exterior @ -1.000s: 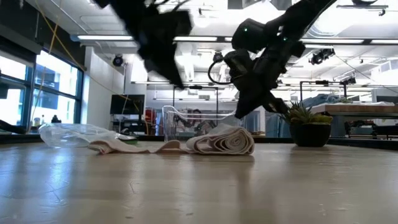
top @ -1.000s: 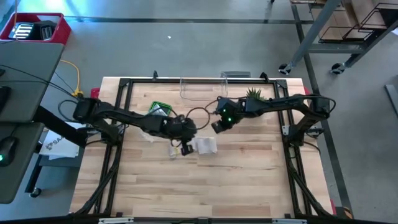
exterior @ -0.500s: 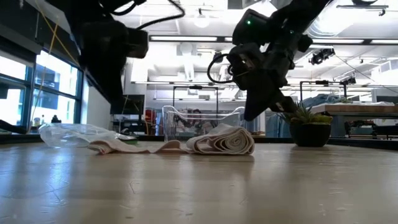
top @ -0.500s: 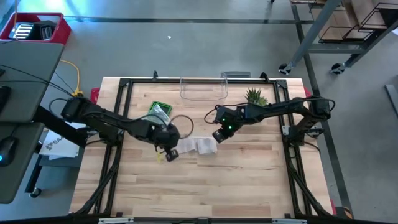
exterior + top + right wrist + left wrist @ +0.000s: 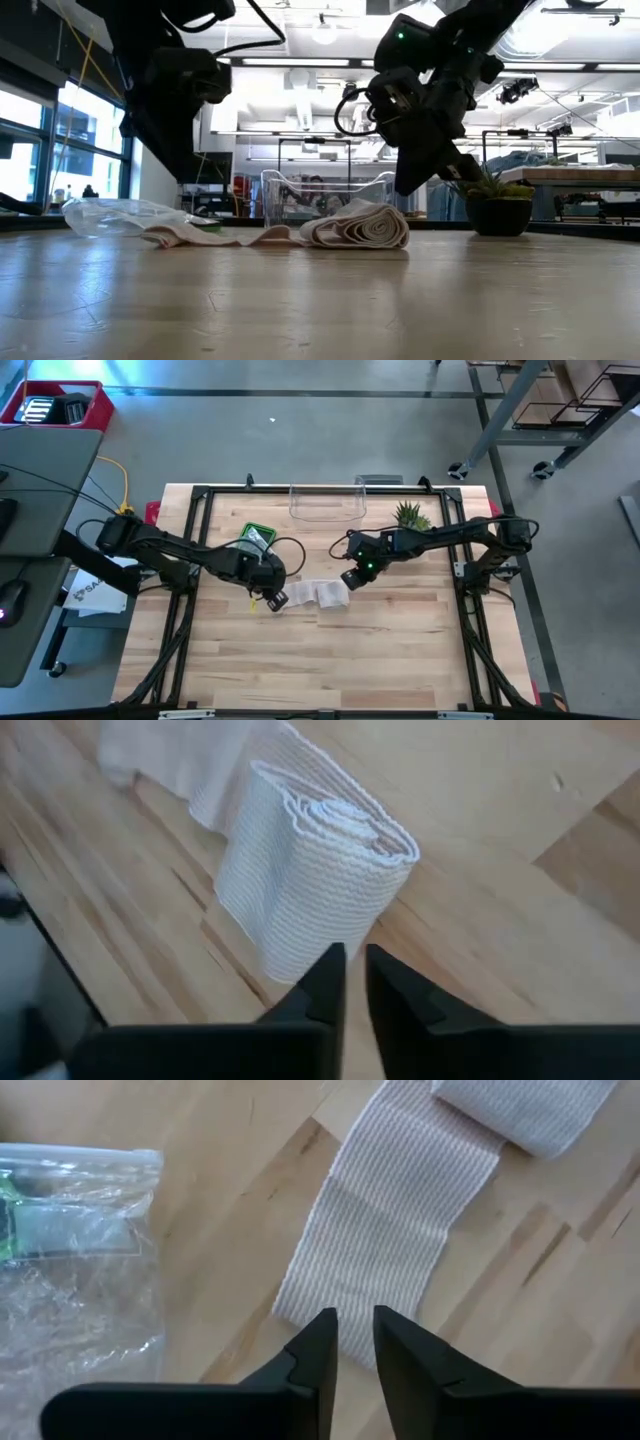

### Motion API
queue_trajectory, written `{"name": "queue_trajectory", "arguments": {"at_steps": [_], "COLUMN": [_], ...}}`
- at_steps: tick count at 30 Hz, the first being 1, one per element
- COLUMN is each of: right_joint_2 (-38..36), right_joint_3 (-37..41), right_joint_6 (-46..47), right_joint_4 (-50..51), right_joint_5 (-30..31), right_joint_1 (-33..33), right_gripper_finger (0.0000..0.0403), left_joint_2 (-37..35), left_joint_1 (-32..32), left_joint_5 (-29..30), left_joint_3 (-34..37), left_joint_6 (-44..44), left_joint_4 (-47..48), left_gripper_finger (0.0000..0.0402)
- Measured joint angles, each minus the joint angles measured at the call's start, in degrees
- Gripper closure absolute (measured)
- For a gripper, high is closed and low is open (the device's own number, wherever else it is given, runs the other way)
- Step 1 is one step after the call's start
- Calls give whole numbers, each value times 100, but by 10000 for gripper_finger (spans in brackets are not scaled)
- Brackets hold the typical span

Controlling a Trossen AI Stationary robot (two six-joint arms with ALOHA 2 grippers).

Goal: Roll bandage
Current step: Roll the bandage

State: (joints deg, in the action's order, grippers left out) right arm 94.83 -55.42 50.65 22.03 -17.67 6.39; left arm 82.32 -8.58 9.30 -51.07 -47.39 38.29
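The bandage [image 5: 322,594] lies near the middle of the wooden worktop [image 5: 330,660], partly rolled: a loose flattened roll at one end and a flat unrolled tail running from it toward the left arm's side. In the low view the roll [image 5: 362,226] rests on the worktop with its layered edge showing, the tail trailing off to a clear plastic bag [image 5: 120,216].

The left end effector [image 5: 272,600] hangs over the free end of the tail; in its wrist view the two dark fingers [image 5: 318,1348] stand a narrow gap apart above the ribbed cloth [image 5: 385,1240], gripping nothing, with the plastic bag [image 5: 70,1230] close beside the tail.

The right end effector [image 5: 350,578] hovers just beside the rolled end. Its wrist view shows the fingers [image 5: 326,982] nearly together, only a thin slit between them, poised above the roll [image 5: 310,870] and holding nothing.

Toward the far edge of the worktop stand a clear plastic container [image 5: 326,503] and a small potted plant [image 5: 409,514], well apart from the bandage
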Motion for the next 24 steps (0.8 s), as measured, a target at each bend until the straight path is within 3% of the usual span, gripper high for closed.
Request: {"name": "queue_trajectory", "arguments": {"at_steps": [8, 11, 19, 24], "right_joint_2": [273, 275, 165, 348], "right_joint_3": [2, 2, 8, 2], "right_joint_6": [827, 1105, 1716, 1981], "right_joint_4": [-581, -649, -241, -797], "right_joint_5": [-96, 77, 756, 978], "right_joint_1": [-275, -355, -521, -650], "right_gripper_finger": [229, 196, 187, 187], "left_joint_2": [0, 0, 0, 0], "left_joint_1": [-10, -11, -9, -4], "left_joint_5": [-20, -105, -110, -108], "left_joint_3": [0, 0, 0, 0], "left_joint_6": [-253, -253, -101, -76], "left_joint_4": [-27, -32, -90, -108], "left_gripper_finger": [321, 320, 320, 320]}}
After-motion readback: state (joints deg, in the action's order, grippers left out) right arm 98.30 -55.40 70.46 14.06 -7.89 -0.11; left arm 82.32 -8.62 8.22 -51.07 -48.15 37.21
